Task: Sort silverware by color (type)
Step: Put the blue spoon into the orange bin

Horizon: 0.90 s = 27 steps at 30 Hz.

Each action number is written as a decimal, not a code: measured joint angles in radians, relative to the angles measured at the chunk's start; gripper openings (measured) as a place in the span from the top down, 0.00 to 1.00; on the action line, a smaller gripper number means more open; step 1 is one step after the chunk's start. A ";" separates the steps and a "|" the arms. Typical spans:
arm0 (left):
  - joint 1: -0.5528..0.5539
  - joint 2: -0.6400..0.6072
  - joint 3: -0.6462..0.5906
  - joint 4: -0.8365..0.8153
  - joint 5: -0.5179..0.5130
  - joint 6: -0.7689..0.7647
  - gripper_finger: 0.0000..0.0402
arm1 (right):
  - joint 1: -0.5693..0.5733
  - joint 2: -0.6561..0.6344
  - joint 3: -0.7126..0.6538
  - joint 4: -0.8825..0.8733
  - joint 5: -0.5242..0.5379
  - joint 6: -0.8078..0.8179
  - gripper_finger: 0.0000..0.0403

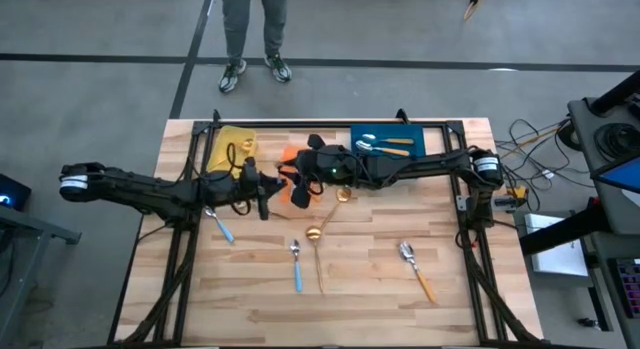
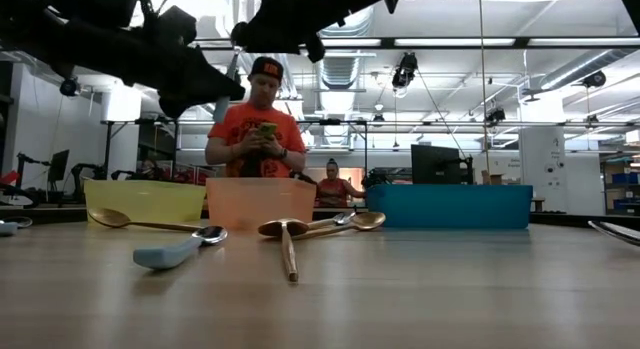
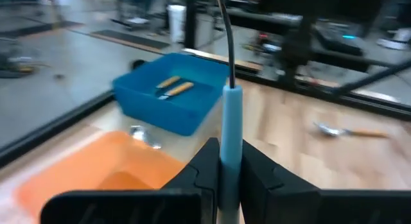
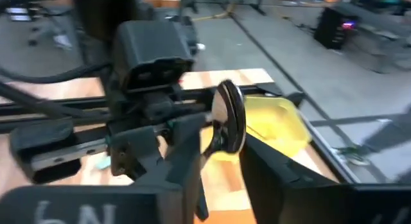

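I found the wooden table (image 1: 370, 279) carrying three bins along its far edge: a yellow bin (image 1: 230, 149), an orange bin (image 3: 96, 169) mostly hidden under the arms in the high view, and a blue bin (image 1: 388, 142) holding two orange-handled spoons (image 3: 174, 88). Both arms met above the orange bin. The left gripper (image 3: 230, 185) was clamped on a blue-handled spoon (image 3: 231, 131), whose long axis stood roughly upright across the fingers, handle end pointing down. The right gripper (image 4: 218, 163) had its fingers parted around that spoon's silver bowl (image 4: 230, 116), which stood on edge between them; I could not tell whether they touched it. On the open boards lay a second blue-handled spoon (image 1: 221, 227) near the left arm, a third (image 1: 297, 264) lengthwise near the centre, two gold spoons (image 1: 318, 251) beside it, and an orange-handled spoon (image 1: 418, 269) lying diagonally to the right.
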<state>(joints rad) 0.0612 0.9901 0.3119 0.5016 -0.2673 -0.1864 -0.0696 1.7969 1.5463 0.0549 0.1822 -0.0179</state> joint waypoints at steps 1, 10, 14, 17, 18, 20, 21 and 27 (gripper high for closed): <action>0.000 0.000 0.000 -0.001 -0.039 0.000 0.96 | 0.000 0.000 0.000 0.001 0.028 0.007 0.70; 0.000 0.003 0.000 0.074 -0.424 0.031 0.96 | -0.011 0.001 -0.001 0.042 0.160 0.116 0.56; 0.000 0.014 0.014 0.092 -0.424 0.066 0.96 | -0.009 0.038 -0.001 0.123 0.157 0.121 0.57; 0.000 0.031 0.025 0.092 -0.424 0.092 0.96 | -0.009 0.065 -0.001 0.178 0.155 0.121 0.59; -0.001 0.038 0.030 0.091 -0.423 0.102 0.96 | -0.009 0.071 -0.001 0.193 0.155 0.121 0.59; -0.001 0.051 0.035 0.091 -0.423 0.115 0.96 | -0.010 0.078 -0.001 0.214 0.156 0.122 0.60; -0.001 0.057 0.038 0.091 -0.423 0.119 0.96 | -0.011 0.080 -0.001 0.230 0.156 0.121 0.60; -0.001 0.101 0.061 0.090 -0.400 0.126 0.96 | -0.014 0.088 -0.001 0.257 0.159 0.123 0.59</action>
<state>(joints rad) 0.0597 1.0908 0.3728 0.5915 -0.6672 -0.0608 -0.0837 1.8850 1.5452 0.3118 0.3410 0.1047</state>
